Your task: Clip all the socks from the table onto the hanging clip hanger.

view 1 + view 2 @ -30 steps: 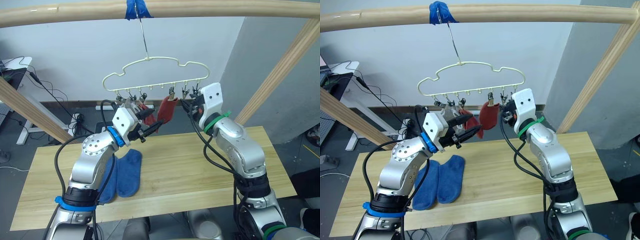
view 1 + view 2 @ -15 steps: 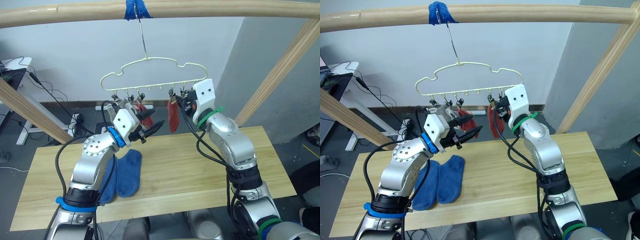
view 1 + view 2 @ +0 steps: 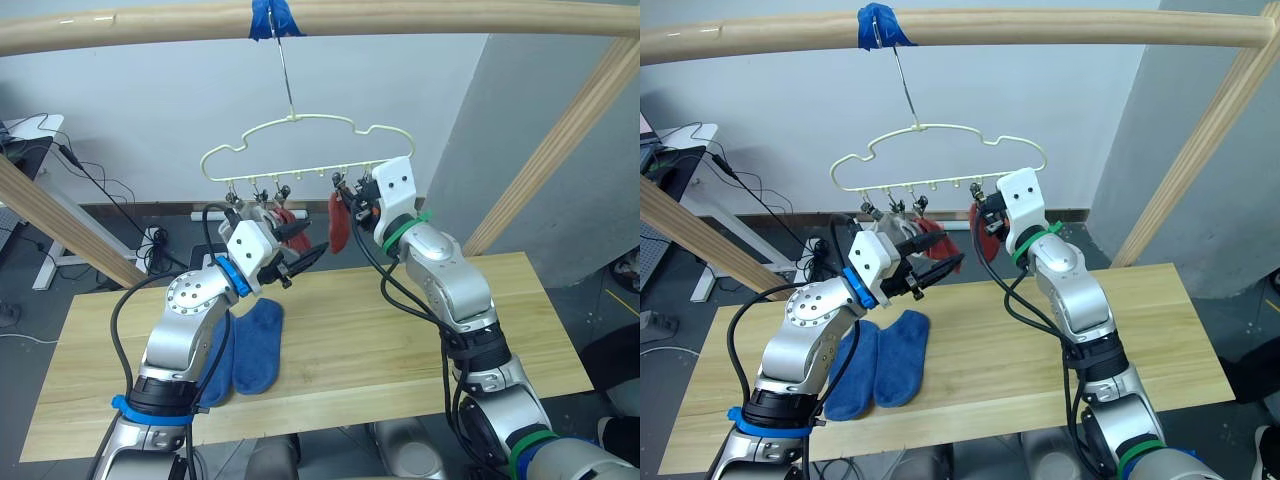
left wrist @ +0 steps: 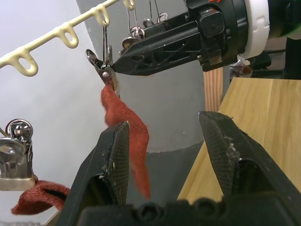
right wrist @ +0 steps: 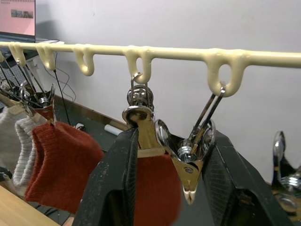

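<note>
Right claw (image 5: 162, 188) is up at the clip hanger (image 3: 300, 140), fingers partly open, straddling two metal clips (image 5: 141, 122); one of those clips bites the top of a rust red sock (image 3: 338, 222) that hangs down between the fingers. Whether the fingers touch the clips, I can't tell. Left claw (image 4: 167, 155) hovers just left of that sock, open and empty, its black fingers (image 3: 305, 255) pointing right toward it. A second rust red sock (image 5: 61, 165) hangs on a clip further left, and beside it something light grey (image 5: 21, 150) hangs too, two pieces as far as I can make out. The hanger's hook runs up to blue tape (image 3: 272, 17) on the wooden pole (image 3: 420, 18). Down on the bench (image 3: 400, 350), two blue socks (image 3: 250, 345) lie side by side at the left, partly behind the left arm.
</note>
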You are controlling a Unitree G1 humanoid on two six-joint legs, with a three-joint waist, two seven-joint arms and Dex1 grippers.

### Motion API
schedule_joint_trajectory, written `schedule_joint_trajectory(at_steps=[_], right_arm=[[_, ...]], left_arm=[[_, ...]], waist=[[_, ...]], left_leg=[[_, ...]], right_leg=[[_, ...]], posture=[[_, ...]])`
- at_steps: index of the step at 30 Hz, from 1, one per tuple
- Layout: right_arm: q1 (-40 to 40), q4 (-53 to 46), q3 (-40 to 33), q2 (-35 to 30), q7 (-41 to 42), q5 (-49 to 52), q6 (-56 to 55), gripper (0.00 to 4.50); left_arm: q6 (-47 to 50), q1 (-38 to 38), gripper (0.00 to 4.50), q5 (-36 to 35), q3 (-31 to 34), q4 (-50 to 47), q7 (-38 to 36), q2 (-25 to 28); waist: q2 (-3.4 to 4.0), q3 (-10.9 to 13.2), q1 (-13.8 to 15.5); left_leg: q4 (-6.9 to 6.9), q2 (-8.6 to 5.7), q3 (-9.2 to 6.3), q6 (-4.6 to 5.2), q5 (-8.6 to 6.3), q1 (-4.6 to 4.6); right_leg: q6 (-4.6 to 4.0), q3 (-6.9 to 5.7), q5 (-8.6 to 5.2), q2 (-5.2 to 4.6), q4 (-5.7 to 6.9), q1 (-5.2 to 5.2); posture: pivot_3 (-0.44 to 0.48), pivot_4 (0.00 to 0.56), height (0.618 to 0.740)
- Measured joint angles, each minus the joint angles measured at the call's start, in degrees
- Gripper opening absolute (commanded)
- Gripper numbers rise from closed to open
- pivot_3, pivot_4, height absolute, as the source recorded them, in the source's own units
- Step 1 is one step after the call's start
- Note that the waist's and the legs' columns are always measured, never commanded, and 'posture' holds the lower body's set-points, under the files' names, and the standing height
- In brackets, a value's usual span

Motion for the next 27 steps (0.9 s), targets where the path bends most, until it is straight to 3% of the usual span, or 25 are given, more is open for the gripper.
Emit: schedule_joint_trajectory(at_steps=[13,16,20,27], right_arm=[[-0.7,0.4,-0.1,0.3,-0.1,0.0,-1.1,1.92],[-0.7,0.4,-0.1,0.4,-0.2,0.0,-1.1,1.35],[-0.7,0.4,-0.2,0.4,-0.2,0.0,-1.1,0.18],[-0.8,1.0,-0.7,0.4,-0.2,0.1,-1.1,0.06]], left_arm=[[0.1,0.1,2.6,0.4,-0.6,0.0,0.1,0.0],[0.1,0.1,2.6,0.4,-0.6,0.0,0.2,0.0],[0.0,0.9,2.6,0.8,-0.6,0.0,0.7,0.0],[-1.6,5.0,2.6,2.8,-0.3,0.0,3.0,0.3]], waist=[[0.0,0.0,0.0],[0.0,0.0,0.0],[0.01,0.0,0.0],[0.0,-0.1,0.0]], left_leg=[[0.01,0.0,0.0,0.0,0.01,0.01],[0.02,0.0,0.0,0.0,0.01,0.02],[0.03,0.0,0.01,0.0,0.01,0.06],[0.04,0.0,0.01,0.01,0.03,0.1]], right_leg=[[0.0,0.0,0.0,0.0,0.06,0.0],[-0.01,0.0,0.0,0.0,0.09,0.0],[0.0,0.01,0.0,0.0,0.15,0.0],[0.0,0.03,0.0,0.0,0.27,-0.01]], posture=[[-0.213,0.165,0.73],[-0.213,0.165,0.73],[-0.211,0.167,0.73],[-0.206,0.17,0.73]])
